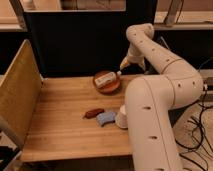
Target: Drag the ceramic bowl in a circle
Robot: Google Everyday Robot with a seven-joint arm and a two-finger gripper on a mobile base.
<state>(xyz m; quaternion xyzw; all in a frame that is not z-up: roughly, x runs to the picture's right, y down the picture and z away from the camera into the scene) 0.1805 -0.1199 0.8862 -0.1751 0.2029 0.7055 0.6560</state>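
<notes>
So the ceramic bowl [108, 84] sits near the back edge of the wooden table [60, 125], about mid-width. It's round, shallow and glossy terracotta. There's a pale, flat, blocky thing [104, 79] lying inside it, no idea what it is.

The gripper [121, 71] comes down from the right and ends well above the table, to the right of the bowl. Its jaws are spread wide and I don't see anything held in them. It's not touching the rim.

The arm [155, 100] is smooth white plastic, chunky rounded segments with small dark holes, and it fills most of the right side.

The tabletop is light plank wood with visible grain. A rough, speckled board [17, 95] stands along its left edge.

Closer to the front there's a small dark red-brown elongated piece [93, 113]. Just right of it is a soft-looking grey-blue lump [106, 118], then a small white cup [121, 118] half hidden by the arm.
</notes>
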